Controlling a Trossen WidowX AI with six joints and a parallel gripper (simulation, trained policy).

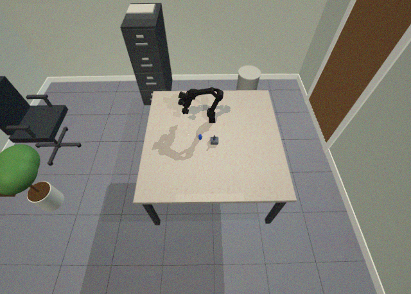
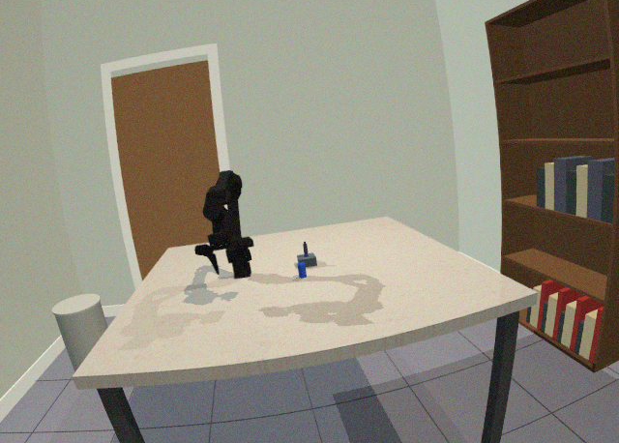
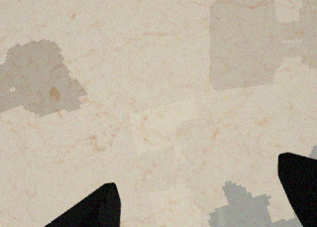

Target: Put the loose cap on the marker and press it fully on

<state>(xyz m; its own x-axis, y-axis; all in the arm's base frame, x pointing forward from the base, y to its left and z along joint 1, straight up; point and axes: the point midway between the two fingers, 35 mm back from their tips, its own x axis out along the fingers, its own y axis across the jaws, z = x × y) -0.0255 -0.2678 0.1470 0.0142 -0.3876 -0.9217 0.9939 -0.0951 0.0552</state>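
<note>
The blue cap (image 1: pixel 200 137) (image 2: pixel 302 270) stands upright and loose on the table, apart from the holder. The dark marker (image 1: pixel 214 137) (image 2: pixel 305 249) stands upright and uncapped in the grey holder block (image 1: pixel 214 143) (image 2: pixel 307 260). In the top view the holder is just right of the cap; in the exterior view it is just behind the cap. My gripper (image 3: pixel 199 180) is open and empty, pointing down above the table's back left part, well away from cap and marker. The wrist view shows neither the cap nor the marker.
The arm's base (image 1: pixel 211 119) (image 2: pixel 242 268) stands on the table (image 1: pixel 245 171) (image 2: pixel 425 288) between the gripper's side and the holder. Arm shadows fall across the tabletop. A filing cabinet (image 1: pixel 142 40) and a white bin (image 1: pixel 248 78) (image 2: pixel 79 318) stand on the floor beyond the table.
</note>
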